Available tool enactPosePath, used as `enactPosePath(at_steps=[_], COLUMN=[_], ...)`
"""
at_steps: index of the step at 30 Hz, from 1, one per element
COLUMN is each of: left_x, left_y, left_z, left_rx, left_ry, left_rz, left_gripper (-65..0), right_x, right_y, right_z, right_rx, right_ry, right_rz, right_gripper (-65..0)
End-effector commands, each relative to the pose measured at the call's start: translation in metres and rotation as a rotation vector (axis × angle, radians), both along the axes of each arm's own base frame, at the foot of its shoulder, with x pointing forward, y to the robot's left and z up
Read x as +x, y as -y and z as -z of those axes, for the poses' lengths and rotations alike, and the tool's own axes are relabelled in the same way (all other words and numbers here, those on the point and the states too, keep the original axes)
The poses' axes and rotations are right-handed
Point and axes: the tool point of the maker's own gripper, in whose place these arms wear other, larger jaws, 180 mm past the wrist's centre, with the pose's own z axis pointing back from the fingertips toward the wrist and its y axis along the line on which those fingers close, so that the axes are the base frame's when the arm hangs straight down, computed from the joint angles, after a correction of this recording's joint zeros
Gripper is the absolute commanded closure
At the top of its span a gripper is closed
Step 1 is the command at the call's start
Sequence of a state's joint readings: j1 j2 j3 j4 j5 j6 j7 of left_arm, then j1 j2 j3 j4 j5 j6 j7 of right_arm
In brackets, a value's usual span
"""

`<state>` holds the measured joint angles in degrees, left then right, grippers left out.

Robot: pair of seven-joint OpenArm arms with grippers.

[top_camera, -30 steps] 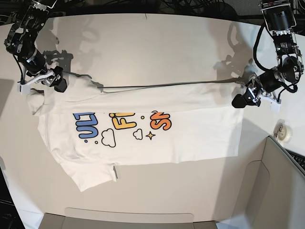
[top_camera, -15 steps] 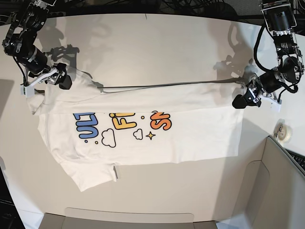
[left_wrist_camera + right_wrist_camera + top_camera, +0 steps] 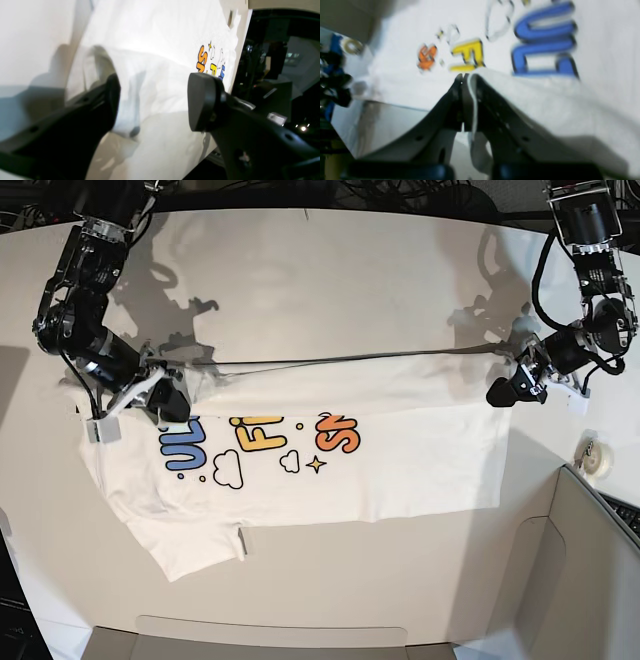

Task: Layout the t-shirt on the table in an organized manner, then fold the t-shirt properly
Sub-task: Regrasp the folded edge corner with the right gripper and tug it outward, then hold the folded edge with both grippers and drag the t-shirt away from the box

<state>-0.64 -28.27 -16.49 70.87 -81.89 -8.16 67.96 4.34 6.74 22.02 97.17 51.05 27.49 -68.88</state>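
My right hand (image 3: 172,406) is clenched on the shirt (image 3: 400,450): in the right wrist view the two fingers (image 3: 455,97) meet at their tips with a thin ridge of white cloth pinched between them, and the folded edge drapes away over the outer side of that hand. Just beyond the fingertips I see the blue letters (image 3: 543,42), then the yellow ones (image 3: 467,56) and the orange one (image 3: 427,57) farther off. From the base view this hand is up above the shirt right beside the blue letters, at the end of the fold line.

My left hand (image 3: 517,388) is released, its two black fingers (image 3: 200,102) standing wide apart. Between them I see a bunched bit of the shirt's edge, lying on the worktop (image 3: 330,270); I cannot tell whether either finger touches it. Past that hand the shirt runs away flat, with the coloured print well beyond.

The shirt lies spread across the worktop, its upper part folded down so a long straight crease runs from one hand to the other. A small roll of tape (image 3: 597,461) sits near the left hand, off the shirt, next to a beige box (image 3: 590,580).
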Motion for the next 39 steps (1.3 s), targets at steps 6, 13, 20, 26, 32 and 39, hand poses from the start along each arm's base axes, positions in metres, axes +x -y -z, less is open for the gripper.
enactPosePath(at_steps=[6,13,20,26,32,39], left_x=[0.007,0.000,0.000,0.000,0.000,-0.008], left_y=[-0.006,-0.006,-0.006,-0.005,-0.005,-0.005], left_z=[-0.016,-0.009,-0.009,-0.009,-0.008,-0.003], left_rx=[0.008,0.008,0.008,0.007,0.006,0.007], left_ry=[0.043,0.023,0.022,0.021,0.021,0.002], left_rz=[0.005,0.005,0.005,0.006,0.006,0.008], left_gripper=[-34.3,-34.3,-34.3,-34.3,-34.3,-34.3], right_x=[0.054,0.074,0.074,0.080,0.057,-0.021], right_y=[-0.009,-0.006,-0.001,0.014,0.058,0.132], right_z=[-0.022,0.039,0.051,0.008,-0.041,-0.032], right_rx=[0.125,0.299,0.327,0.255,0.143,0.112], right_ry=[0.064,-0.075,-0.090,0.039,0.187,0.166], right_rz=[0.005,0.113,0.156,0.145,0.236,0.493], right_gripper=[0.0,0.0,-31.2,-54.0,-55.2,-55.1])
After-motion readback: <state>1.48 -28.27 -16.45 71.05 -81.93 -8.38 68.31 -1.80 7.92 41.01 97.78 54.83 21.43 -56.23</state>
